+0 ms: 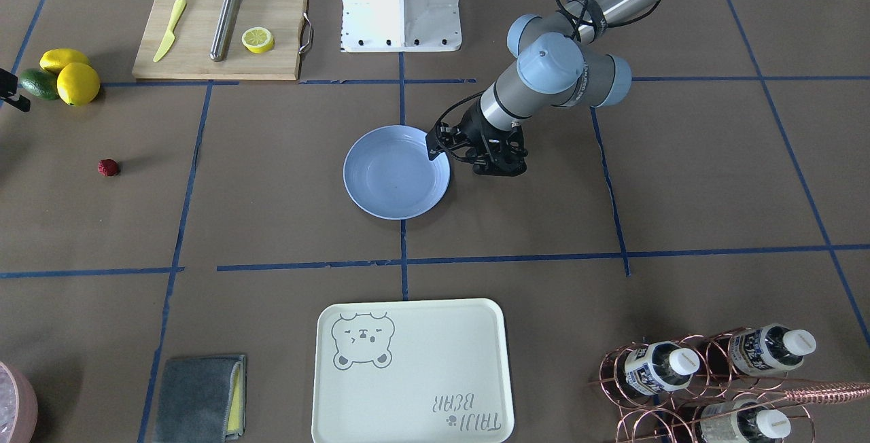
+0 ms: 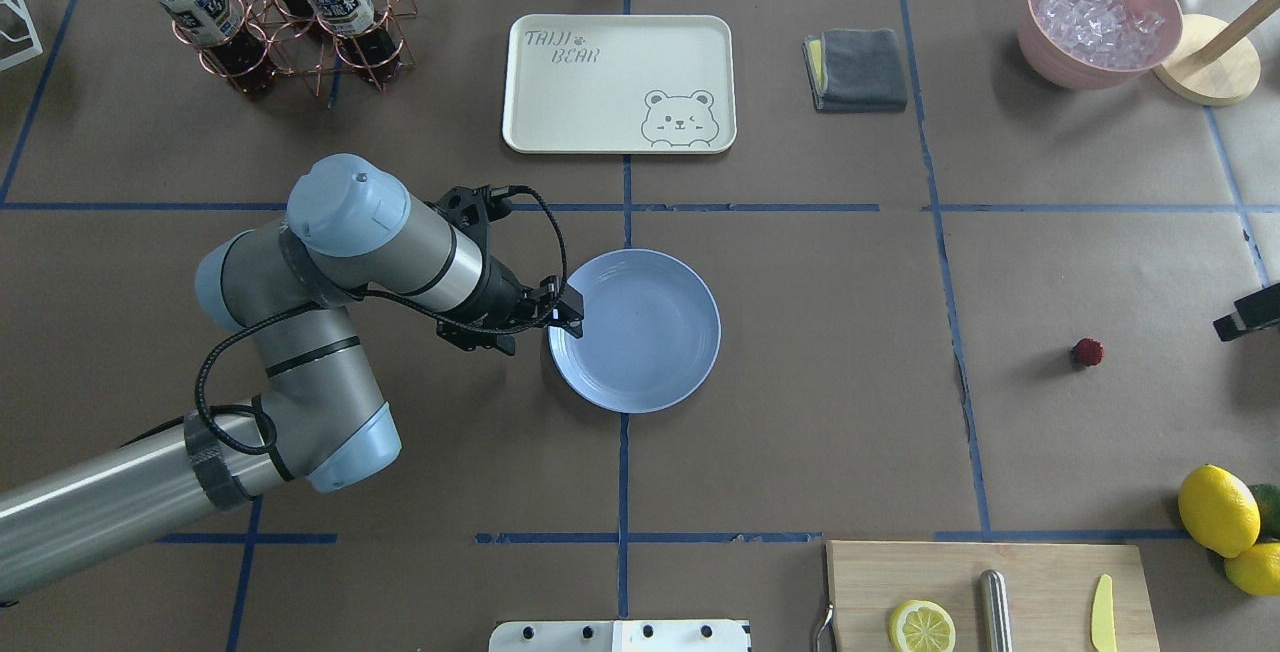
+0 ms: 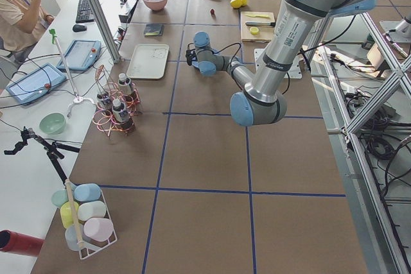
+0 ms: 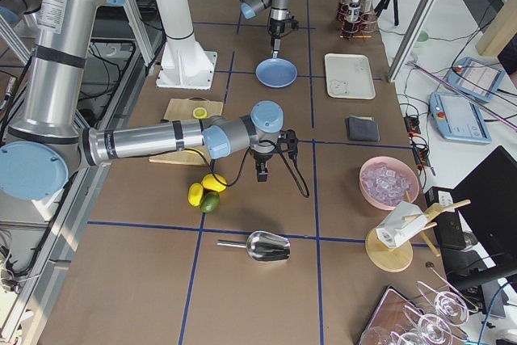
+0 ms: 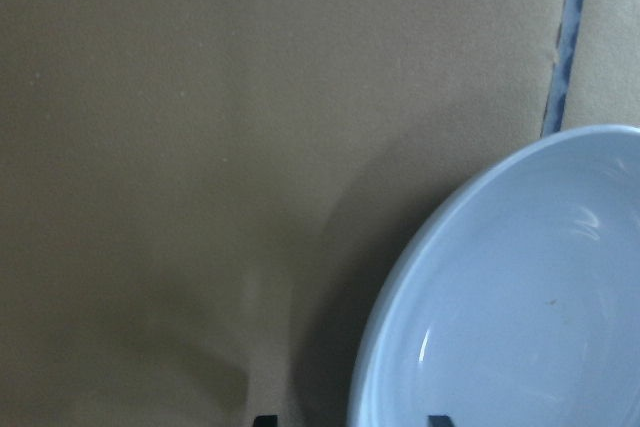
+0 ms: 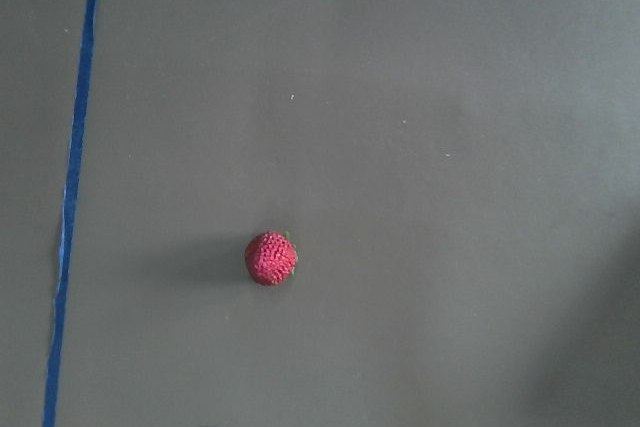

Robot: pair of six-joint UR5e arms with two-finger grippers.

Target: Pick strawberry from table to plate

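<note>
The strawberry [image 2: 1088,352] [image 1: 108,168], a tiny dark-red bumpy berry, lies alone on the brown-paper table [image 2: 840,332], far to the right of the plate. It shows just left of centre in the right wrist view [image 6: 270,258], with no fingers in sight. The light blue plate [image 2: 650,332] [image 1: 391,178] sits empty at the table's middle. My left gripper [image 2: 566,317] [image 1: 435,147] is low at the plate's left rim, open, its two tips straddling the rim [image 5: 400,347]. Only a dark part of my right gripper [image 2: 1248,314] shows at the overhead view's right edge, right of the strawberry; I cannot tell whether it is open or shut.
Two lemons and a lime [image 2: 1225,522] lie near the right front. A wooden cutting board [image 2: 990,582] carries a lemon half, a metal rod and a yellow knife. Along the far side stand the cream bear tray [image 2: 620,82], a grey cloth [image 2: 857,69], a pink ice bowl [image 2: 1100,17] and a copper bottle rack [image 2: 280,22].
</note>
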